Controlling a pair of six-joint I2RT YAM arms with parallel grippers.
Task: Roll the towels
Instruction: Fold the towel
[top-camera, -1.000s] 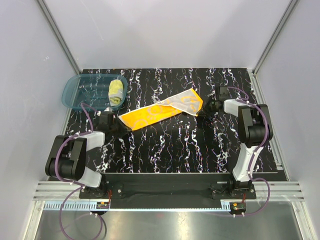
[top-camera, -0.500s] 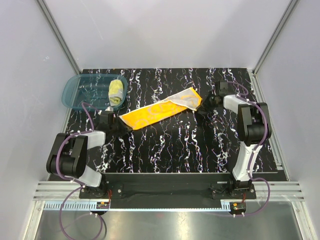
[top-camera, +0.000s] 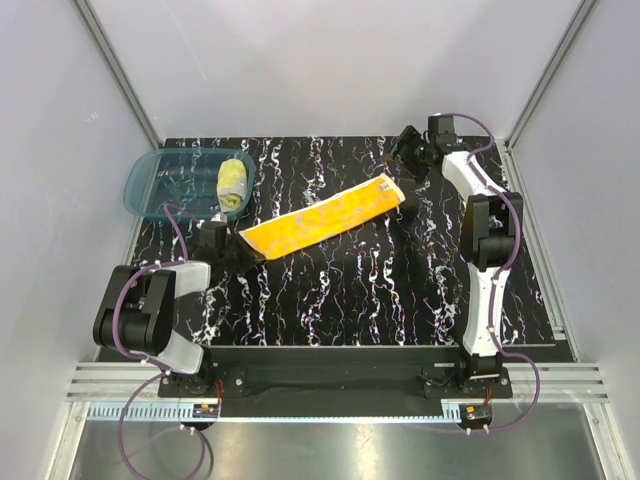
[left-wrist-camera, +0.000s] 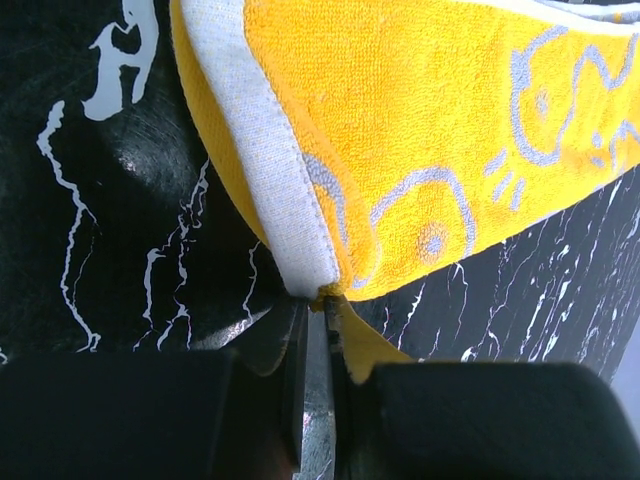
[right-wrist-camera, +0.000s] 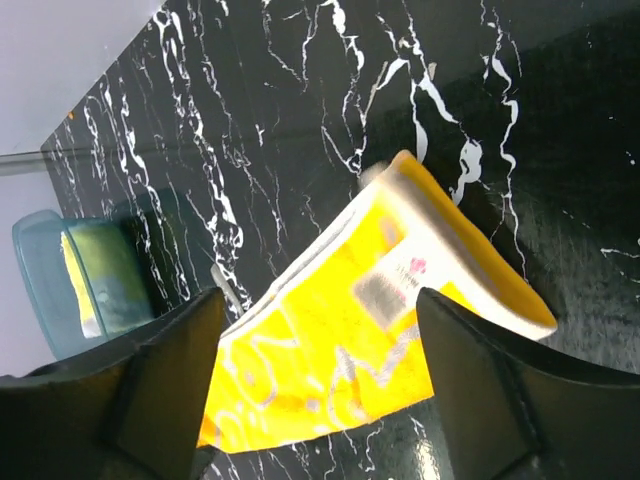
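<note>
An orange towel with grey doodles lies stretched in a diagonal strip across the black marbled table. My left gripper is shut on its near-left corner; in the left wrist view the hemmed corner of the towel is pinched in the gripper. My right gripper hangs open above the back right of the table, clear of the towel's far end. Between its spread jaws the right wrist view shows the towel well below. A pale yellow towel, rolled, lies inside the teal basin.
The teal basin stands at the back left corner, close behind my left gripper; it also shows in the right wrist view as the basin holding the yellow roll. Grey walls enclose the table on three sides.
My right gripper let go of the orange towel's far end, opened wide and rose toward the back right. That end now lies flat. The left gripper stayed put.
</note>
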